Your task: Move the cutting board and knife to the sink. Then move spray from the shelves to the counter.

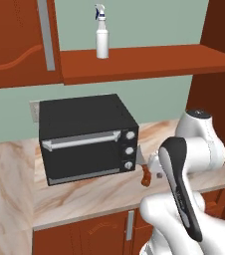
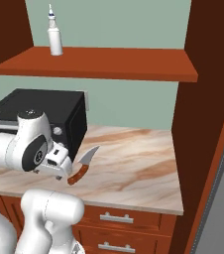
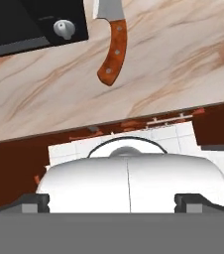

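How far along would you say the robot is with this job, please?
Nothing looks done yet. The knife lies on the counter beside the black oven. The open hand hovers near it, holding nothing. The spray stands on the shelves. Both moves remain.

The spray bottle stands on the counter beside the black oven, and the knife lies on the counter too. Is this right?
Not quite. The spray stands up on the shelf, as the left base view shows. The knife does lie on the counter.

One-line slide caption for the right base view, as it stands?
Curved silver-bladed knife with reddish-brown handle lies on beige marble counter beside black oven; white spray bottle stands on wooden shelf.
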Available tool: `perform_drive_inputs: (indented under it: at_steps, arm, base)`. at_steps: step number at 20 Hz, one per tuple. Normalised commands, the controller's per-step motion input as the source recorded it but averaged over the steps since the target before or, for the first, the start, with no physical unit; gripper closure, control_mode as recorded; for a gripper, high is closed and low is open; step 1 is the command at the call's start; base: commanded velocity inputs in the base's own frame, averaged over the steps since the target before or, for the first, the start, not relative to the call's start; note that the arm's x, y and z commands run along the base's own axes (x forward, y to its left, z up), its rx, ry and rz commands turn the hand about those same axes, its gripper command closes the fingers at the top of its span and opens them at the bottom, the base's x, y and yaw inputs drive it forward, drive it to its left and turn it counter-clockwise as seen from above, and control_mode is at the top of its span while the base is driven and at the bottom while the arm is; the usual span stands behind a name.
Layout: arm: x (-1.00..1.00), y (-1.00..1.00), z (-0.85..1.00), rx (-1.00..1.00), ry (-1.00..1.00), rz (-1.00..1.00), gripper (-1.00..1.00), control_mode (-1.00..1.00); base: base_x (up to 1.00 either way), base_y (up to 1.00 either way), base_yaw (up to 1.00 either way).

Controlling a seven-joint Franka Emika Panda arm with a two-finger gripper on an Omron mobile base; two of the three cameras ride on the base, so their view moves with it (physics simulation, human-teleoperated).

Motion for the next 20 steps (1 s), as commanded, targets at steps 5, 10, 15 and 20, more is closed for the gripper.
perform_drive_inputs:
  at_steps: [5,10,15,20]
  arm:
    - [0.34,0.00,-0.54,0.00,0.03,0.00,-1.00,-1.00]
    - [0.39,0.00,-0.50,-0.01,0.00,0.00,-1.00,-1.00]
    - [0.21,0.00,-0.19,-0.02,-0.09,0.00,-1.00,-1.00]
    - [0.26,0.20,-0.41,-0.09,-0.05,0.00,-1.00,-1.00]
  base:
    - [0.00,0.00,0.00]
    - [0.00,0.00,0.00]
    - [0.00,0.00,0.00]
    - [0.00,0.00,0.00]
